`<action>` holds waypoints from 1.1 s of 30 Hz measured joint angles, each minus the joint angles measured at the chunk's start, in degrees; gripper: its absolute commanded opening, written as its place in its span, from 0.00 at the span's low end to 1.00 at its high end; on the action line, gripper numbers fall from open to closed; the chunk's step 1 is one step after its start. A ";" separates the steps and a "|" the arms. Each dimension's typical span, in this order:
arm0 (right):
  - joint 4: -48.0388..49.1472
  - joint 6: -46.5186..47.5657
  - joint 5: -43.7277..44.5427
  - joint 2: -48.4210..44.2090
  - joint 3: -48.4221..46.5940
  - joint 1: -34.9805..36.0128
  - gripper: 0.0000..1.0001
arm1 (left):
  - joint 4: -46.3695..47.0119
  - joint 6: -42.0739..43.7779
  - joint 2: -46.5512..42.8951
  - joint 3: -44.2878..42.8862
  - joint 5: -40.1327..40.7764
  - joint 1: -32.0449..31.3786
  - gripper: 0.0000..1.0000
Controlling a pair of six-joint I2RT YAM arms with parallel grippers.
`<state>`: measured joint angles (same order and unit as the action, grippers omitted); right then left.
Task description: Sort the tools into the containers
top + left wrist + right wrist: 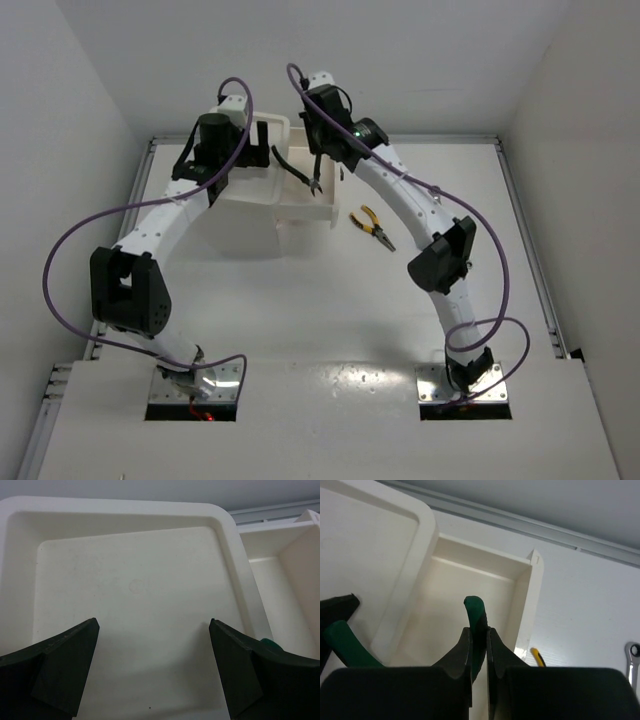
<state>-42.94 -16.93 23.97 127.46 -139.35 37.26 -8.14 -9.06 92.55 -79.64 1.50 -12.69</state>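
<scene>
Now | right end effector clamps green-handled pliers over drawer | left end effector spread

One pair of yellow-handled steel pliers, at three o'clock from the one white plastic drawer unit. One pair of green-handled pliers. One silver metal wrench.
</scene>
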 measured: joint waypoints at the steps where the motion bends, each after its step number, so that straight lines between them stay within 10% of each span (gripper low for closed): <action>1: -0.81 -0.17 0.26 -0.02 -0.04 0.07 0.00 | -0.02 0.00 0.00 0.00 0.00 0.00 1.00; 22: -5.81 -1.20 2.67 2.86 0.00 -2.54 0.11 | -0.07 0.00 -0.44 0.42 0.02 -0.04 1.00; 31: -5.81 0.74 -3.93 6.29 -0.66 -1.97 0.00 | -0.20 0.00 -0.42 0.33 0.17 -0.04 1.00; 33: -5.73 0.98 -6.14 6.88 -0.66 -1.62 0.16 | -0.20 0.00 -0.42 0.33 0.22 -0.09 1.00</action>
<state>-48.66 -15.94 17.82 134.34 -140.00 35.64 -8.34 -9.06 92.14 -79.31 1.72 -12.78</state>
